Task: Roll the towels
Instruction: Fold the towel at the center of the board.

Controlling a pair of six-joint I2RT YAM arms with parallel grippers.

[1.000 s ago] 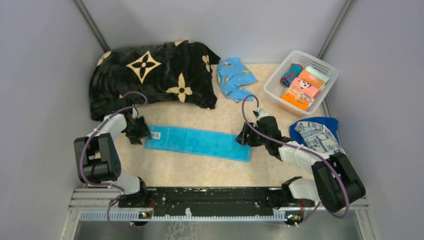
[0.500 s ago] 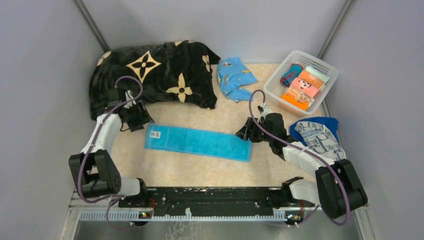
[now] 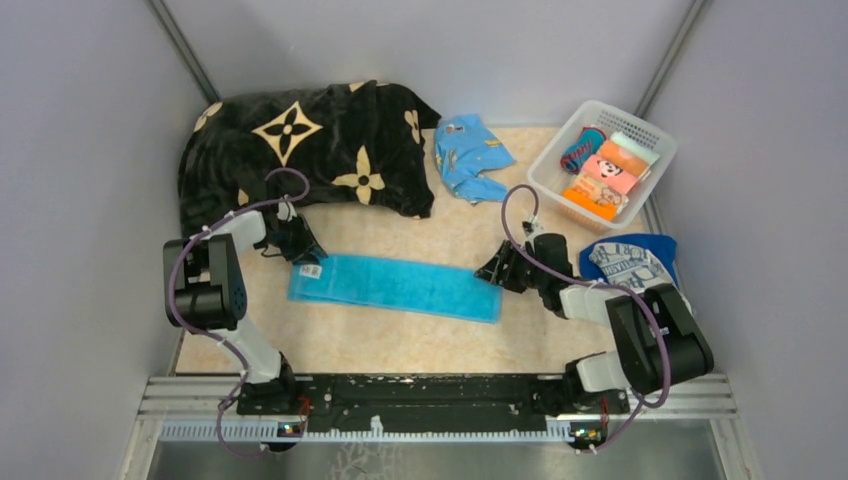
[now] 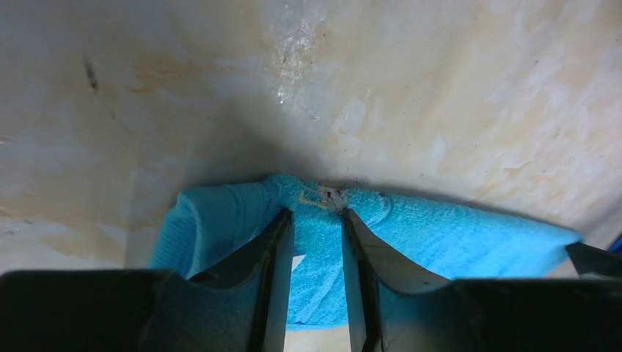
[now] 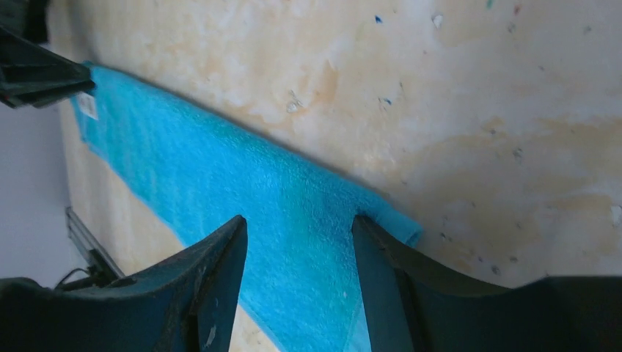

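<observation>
My left gripper [image 4: 315, 215] swung back to the left end of the turquoise towel [image 3: 400, 284] lying flat between my arms, jaws narrowing round its bunched hem, can't tell if clamped yet; right gripper [image 5: 298, 220] sits apart over the other end, so rolling looks ready to start

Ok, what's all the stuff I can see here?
turquoise towel: one, turquoise, long strip mid-table
black blanket: one, black with cream flowers, far left
small printed cloth: one, light blue, crumpled, far middle
basket: one, white, far right corner
bundles in the basket: several, orange, pink, mint, striped
printed towel: one, white with dark-blue print, right edge, on the royal-blue towel
royal-blue towel: one, royal blue, underneath it
table: one, beige, under everything
left pincer: one, black, at the turquoise towel's left end
right pincer: one, black, open over its right end
</observation>
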